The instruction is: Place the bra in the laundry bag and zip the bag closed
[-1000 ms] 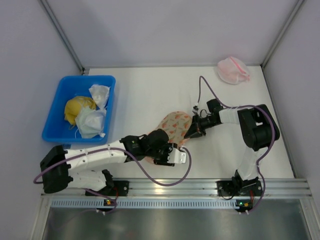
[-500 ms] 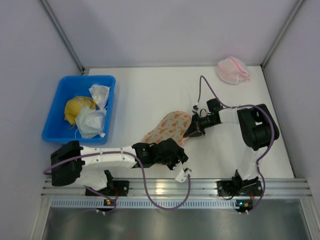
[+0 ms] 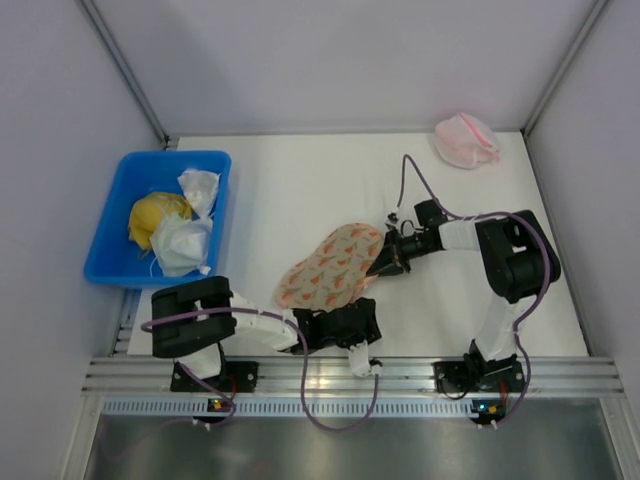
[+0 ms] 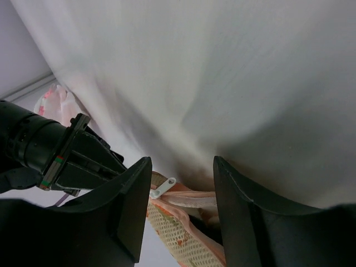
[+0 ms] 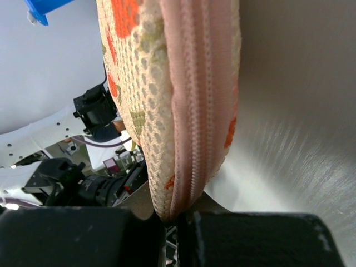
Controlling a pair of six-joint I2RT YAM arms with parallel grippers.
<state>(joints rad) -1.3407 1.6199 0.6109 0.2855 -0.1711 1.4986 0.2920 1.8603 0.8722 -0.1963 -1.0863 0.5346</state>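
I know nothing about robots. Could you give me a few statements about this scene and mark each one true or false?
1. The right gripper is pinching one edge of the bag. True.
2. The left gripper is clamped on the bag as well. False: its jaws stand open and are not closed on anything.
3. The blue bin holds a yellow lump and white cloths. True.
4. The pink bundle is inside the bin. False: it lies on the table, in the far right corner.
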